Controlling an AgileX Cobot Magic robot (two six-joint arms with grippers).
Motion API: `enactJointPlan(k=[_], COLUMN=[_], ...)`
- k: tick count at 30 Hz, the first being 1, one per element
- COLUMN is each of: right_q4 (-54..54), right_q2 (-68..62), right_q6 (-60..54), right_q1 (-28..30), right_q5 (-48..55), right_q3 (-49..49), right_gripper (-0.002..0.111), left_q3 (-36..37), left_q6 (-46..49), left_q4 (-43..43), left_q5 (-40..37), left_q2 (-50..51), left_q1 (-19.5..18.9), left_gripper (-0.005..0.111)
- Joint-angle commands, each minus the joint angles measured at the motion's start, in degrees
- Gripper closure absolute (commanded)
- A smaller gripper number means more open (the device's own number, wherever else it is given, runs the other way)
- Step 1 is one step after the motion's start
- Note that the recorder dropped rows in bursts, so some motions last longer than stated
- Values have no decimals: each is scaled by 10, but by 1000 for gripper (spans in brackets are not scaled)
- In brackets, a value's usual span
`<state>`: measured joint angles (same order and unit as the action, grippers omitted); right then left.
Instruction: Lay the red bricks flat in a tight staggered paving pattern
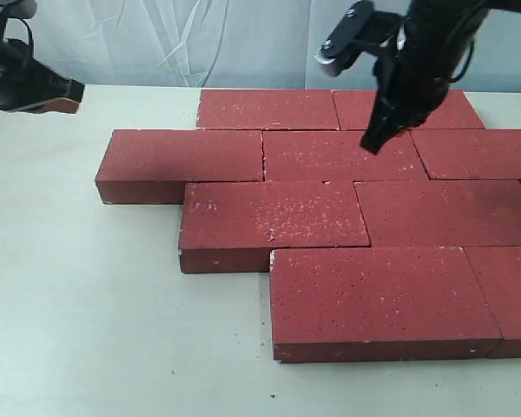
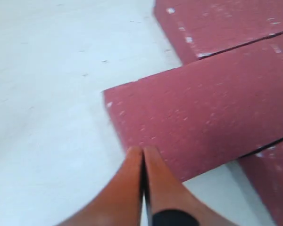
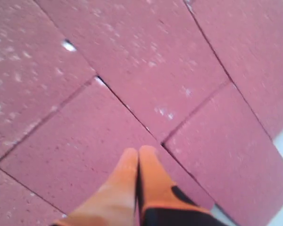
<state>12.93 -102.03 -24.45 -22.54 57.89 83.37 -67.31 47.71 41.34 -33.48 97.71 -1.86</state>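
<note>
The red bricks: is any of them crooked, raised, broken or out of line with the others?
Nothing stands out. The red bricks all lie flat in staggered rows with parallel edges. Only thin dark seams show between some of them, and the white specks look like surface grain, not damage.

We see a pale, off-white table (image 1: pixel 78 313) with a smooth matte top, and its bare surface fills the near and left parts of the exterior view. A few tiny dark crumbs (image 1: pixel 173 373) lie scattered on the near part of it, well apart from one another. From the left wrist view we find the same top, slightly blurred, with a couple of small dark specks (image 2: pixel 105 61) on it. Beyond the far edge we see a whitish backdrop sheet (image 1: pixel 156 39), creased, with faint folds running across it.
</note>
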Motion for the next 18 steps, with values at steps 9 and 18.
enactJointPlan(k=[9, 18], right_q4=[-103, -110], right_q2=[104, 216], right_q6=[140, 140], right_q1=[225, 225], right_q5=[28, -166], right_q3=[-4, -156], right_gripper=[109, 109], left_q3=[11, 123], left_q6=[-246, -245], left_q4=[-270, -268], left_q5=[-23, 107], left_q2=[-190, -298], left_q1=[2, 2], left_gripper=[107, 107])
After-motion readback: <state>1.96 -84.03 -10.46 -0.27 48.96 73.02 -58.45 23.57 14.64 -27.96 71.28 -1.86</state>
